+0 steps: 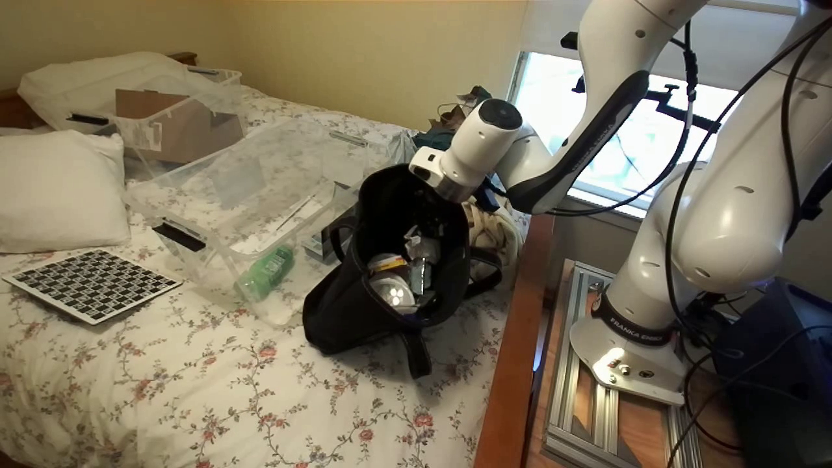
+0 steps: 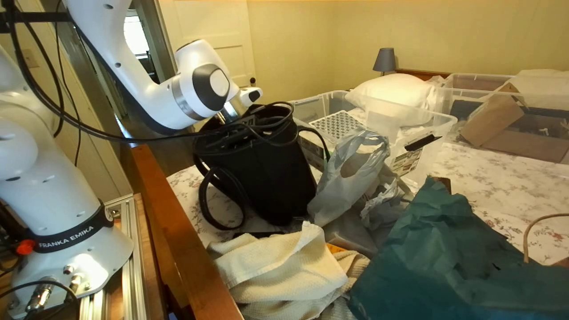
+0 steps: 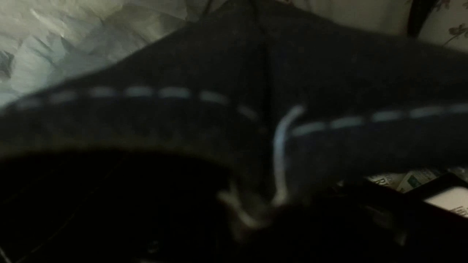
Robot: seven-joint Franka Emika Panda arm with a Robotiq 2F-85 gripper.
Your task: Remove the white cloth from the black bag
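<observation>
The black bag (image 1: 351,299) leans on the bed with its wide mouth open; it also shows in an exterior view (image 2: 262,178). In the wrist view its dark rim (image 3: 175,120) with pale stitching fills the picture. My gripper (image 1: 430,218) reaches down into the bag's mouth and is mostly lost in its dark inside. The fingers are too dark to read in the wrist view. Inside the bag are a clear round container (image 1: 393,290) and clear packaging (image 1: 421,250) below the gripper. A crumpled whitish thing, likely the white cloth, can be made out inside. A cream-white cloth (image 2: 289,266) lies outside, beside the bag.
A clear plastic bin (image 1: 214,188) holding a green bottle (image 1: 270,268) stands beside the bag. A grey plastic bag (image 2: 351,178) and a teal paper bag (image 2: 444,258) lie close by. A wooden bed rail (image 1: 513,364) separates the bed from the robot base.
</observation>
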